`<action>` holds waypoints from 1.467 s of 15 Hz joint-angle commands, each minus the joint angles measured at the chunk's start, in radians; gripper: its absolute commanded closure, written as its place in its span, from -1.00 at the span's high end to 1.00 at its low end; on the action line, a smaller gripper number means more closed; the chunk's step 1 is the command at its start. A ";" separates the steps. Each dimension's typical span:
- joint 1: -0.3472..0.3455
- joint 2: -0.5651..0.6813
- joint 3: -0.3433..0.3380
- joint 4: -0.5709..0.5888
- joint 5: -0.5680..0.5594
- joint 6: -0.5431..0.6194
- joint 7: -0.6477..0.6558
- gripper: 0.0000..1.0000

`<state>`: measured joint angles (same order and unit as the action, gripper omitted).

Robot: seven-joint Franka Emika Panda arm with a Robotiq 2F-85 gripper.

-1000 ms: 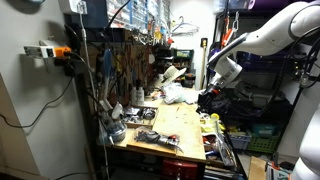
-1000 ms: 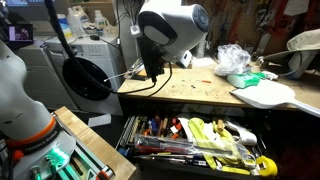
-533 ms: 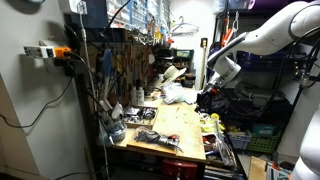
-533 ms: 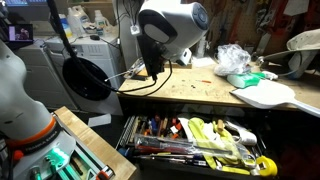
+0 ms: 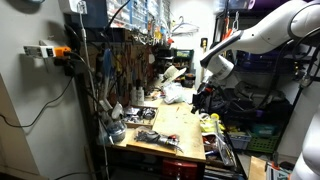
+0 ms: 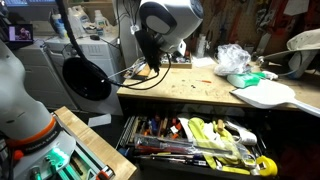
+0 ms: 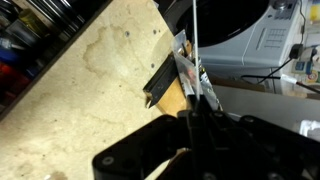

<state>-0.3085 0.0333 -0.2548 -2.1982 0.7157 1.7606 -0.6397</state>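
My gripper (image 5: 199, 100) hangs over the edge of a wooden workbench (image 5: 178, 126), above its bare top (image 6: 190, 88). In the wrist view the gripper (image 7: 192, 116) is a dark mass at the bottom, and its jaws seem to meet in the middle with a thin, pale rod between them. Just ahead of it a black bracket-like piece (image 7: 160, 86) sits at the bench's edge (image 7: 90, 80), with the thin rod running up past it. The gripper also shows under the arm's round head in an exterior view (image 6: 152, 66).
An open drawer (image 6: 262, 163) full of hand tools juts out below the bench. A crumpled plastic bag (image 6: 232, 58) and a white dustpan (image 6: 265, 95) lie on the bench. A machine with a round black door (image 6: 85, 78) stands beside it. A pegboard (image 5: 120, 60) with tools backs the bench.
The arm has swung a little sideways and up along the bench edge. Nothing on the bench has moved.
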 commanded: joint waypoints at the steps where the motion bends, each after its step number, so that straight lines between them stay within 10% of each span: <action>1: 0.064 0.054 0.049 0.102 -0.087 -0.033 -0.007 -0.96; 12: 0.172 0.233 0.193 0.337 -0.446 0.024 -0.076 -0.95; 22: 0.174 0.284 0.220 0.414 -0.437 -0.019 -0.061 -0.92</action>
<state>-0.1353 0.2644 -0.0575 -1.8569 0.2908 1.7777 -0.7005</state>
